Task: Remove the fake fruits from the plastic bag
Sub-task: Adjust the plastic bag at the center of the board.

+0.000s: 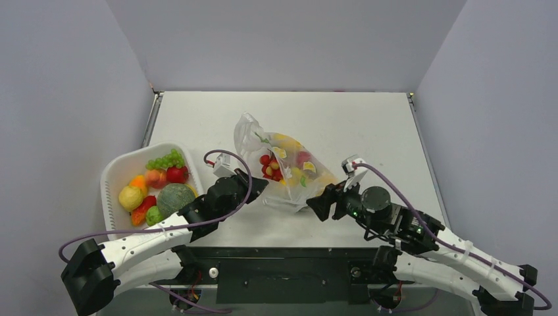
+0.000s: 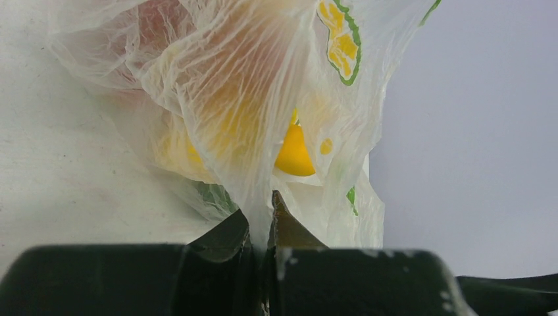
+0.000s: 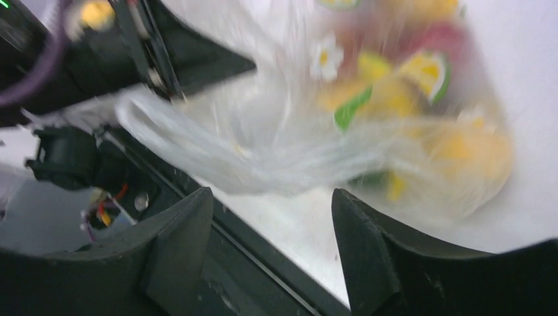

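Observation:
The transparent plastic bag (image 1: 283, 164) lies in the middle of the table with red and yellow fake fruits (image 1: 271, 167) showing through it. My left gripper (image 1: 258, 185) is shut on the bag's film at its left edge; in the left wrist view (image 2: 262, 212) the film is pinched between the jaws, with a yellow fruit (image 2: 293, 153) just beyond. My right gripper (image 1: 314, 204) is open and empty by the bag's near right end. In the right wrist view (image 3: 271, 201) the blurred bag (image 3: 316, 145) lies just ahead of the fingers.
A white oval basket (image 1: 116, 172) at the left holds several fruits: green grapes, a red one, a lemon, a green melon. The table's near edge and black mounting frame (image 1: 283, 263) lie on the near side of both grippers. Grey walls enclose the table.

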{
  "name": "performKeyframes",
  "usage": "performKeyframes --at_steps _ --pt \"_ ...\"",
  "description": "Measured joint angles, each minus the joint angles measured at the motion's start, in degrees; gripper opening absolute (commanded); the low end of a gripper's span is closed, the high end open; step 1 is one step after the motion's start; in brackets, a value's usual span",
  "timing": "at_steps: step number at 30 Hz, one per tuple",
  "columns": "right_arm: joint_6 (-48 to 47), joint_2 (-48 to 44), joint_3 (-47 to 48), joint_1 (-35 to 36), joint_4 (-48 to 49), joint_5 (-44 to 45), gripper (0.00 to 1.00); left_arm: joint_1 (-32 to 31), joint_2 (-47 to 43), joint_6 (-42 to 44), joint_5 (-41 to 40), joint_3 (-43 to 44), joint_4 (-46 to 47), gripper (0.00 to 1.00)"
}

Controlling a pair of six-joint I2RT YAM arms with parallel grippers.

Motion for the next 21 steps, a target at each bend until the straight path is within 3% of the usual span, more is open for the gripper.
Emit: performKeyframes --at_steps 5,11,15,21 --pt "-3.80 6.73 12.26 -2.86 1.33 3.74 0.62 0.00 0.00 0.13 0.81 0.00 -0.09 0.00" --pt "-3.82 20.90 14.53 -9.46 7.21 -7.80 0.45 0.02 0.02 0.31 1.55 0.00 -0.11 0.00" --pt "-2.10 26.58 8.02 -7.69 11.15 -14.12 0.39 0.22 0.02 0.55 1.55 0.00 -0.09 0.00" --pt "1.90 25.99 -7.87 0.83 15.15 -13.94 0.33 1.88 0.02 1.18 2.12 0.00 -0.04 0.00"
